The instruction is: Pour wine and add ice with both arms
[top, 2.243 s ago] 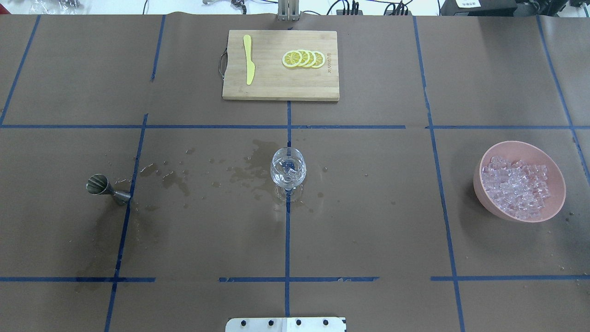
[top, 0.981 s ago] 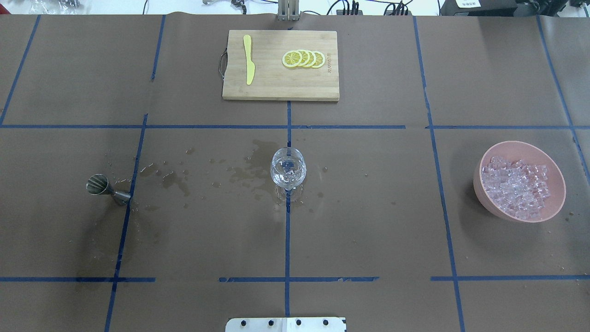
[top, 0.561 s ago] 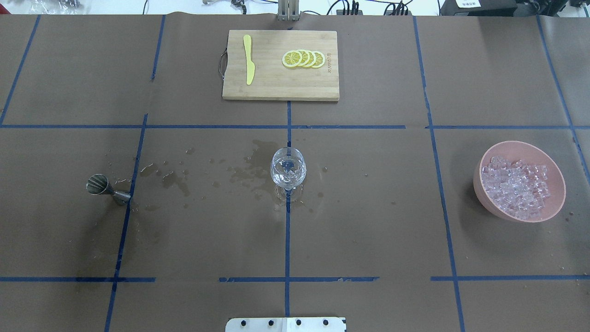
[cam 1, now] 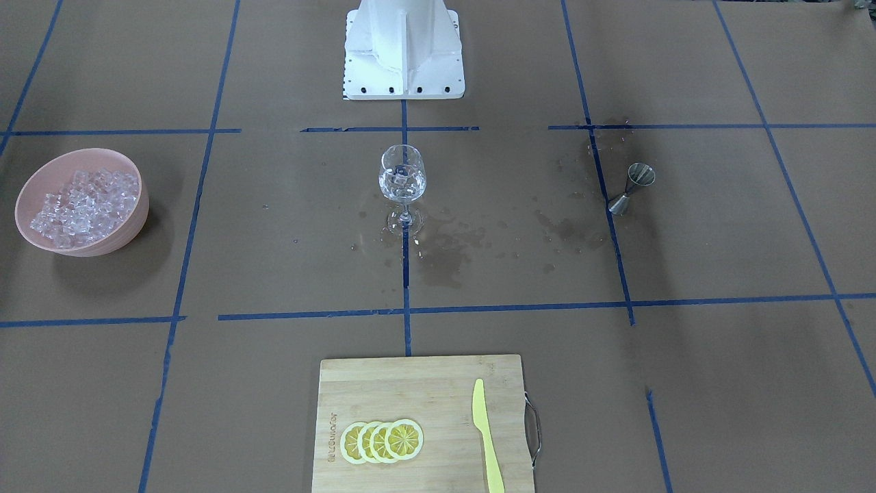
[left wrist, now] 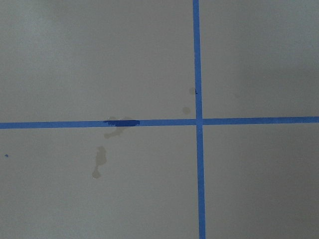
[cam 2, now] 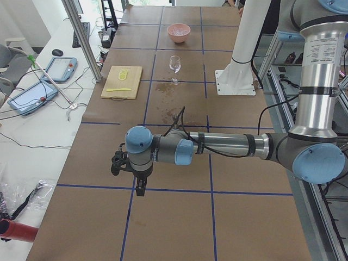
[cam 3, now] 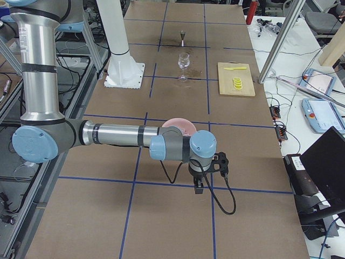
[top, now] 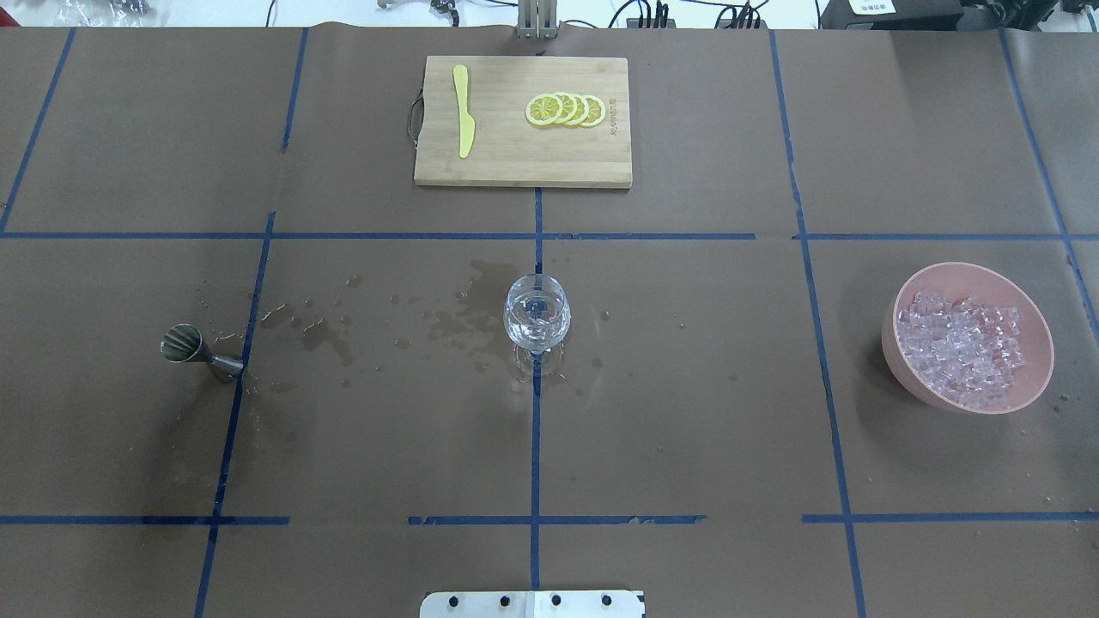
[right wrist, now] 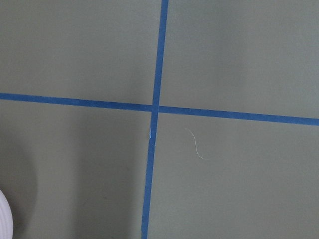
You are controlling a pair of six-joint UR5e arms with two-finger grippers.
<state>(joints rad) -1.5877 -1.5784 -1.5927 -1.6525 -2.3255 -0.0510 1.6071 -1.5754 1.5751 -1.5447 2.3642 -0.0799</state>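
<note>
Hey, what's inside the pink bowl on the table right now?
A heap of clear ice cubes lies in the pink bowl. Its bottom is covered by the cubes, so whether anything else lies underneath cannot be seen.

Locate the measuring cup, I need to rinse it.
Overhead view: the measuring cup stands at the left, beside a blue tape line, wet spots between it and the wine glass.
</note>
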